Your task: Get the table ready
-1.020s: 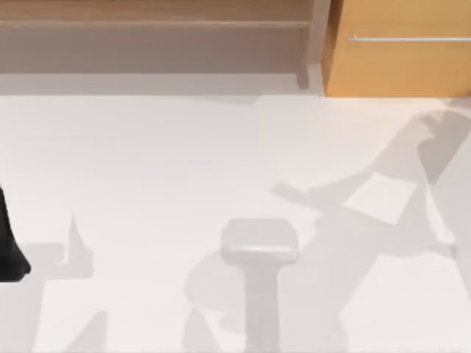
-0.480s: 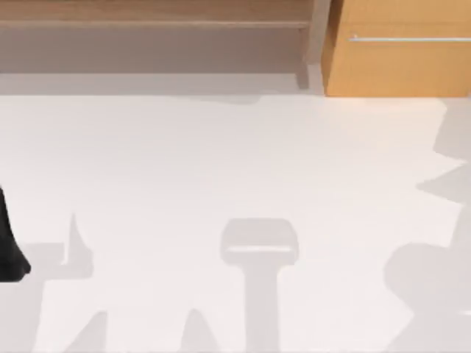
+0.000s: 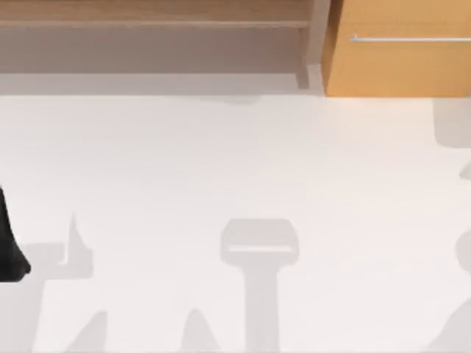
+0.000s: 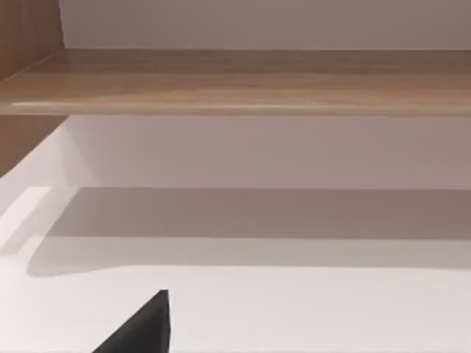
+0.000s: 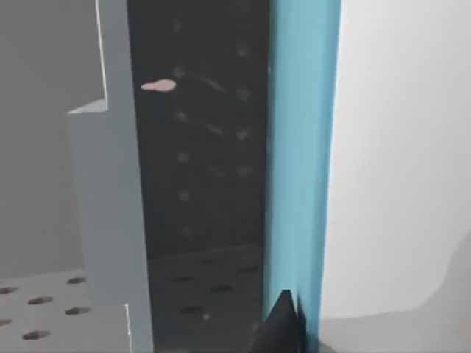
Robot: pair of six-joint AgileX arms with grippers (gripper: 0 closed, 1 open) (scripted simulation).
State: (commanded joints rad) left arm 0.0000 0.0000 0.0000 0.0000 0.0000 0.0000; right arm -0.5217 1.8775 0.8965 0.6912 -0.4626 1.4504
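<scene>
The white surface (image 3: 221, 162) spans the top view, with a brown wooden shelf (image 3: 154, 15) and an orange-wood drawer cabinet (image 3: 397, 66) along its far edge. The left arm (image 3: 9, 243) sits at the left edge; whether either arm's jaws are wide or narrow cannot be told.

The counter (image 3: 221, 162) is smooth, matt white, the long shelf (image 3: 154, 15) is brown wood with visible grain, and the cabinet (image 3: 397, 66) is orange wood with a silver metal handle (image 3: 408, 38).
</scene>
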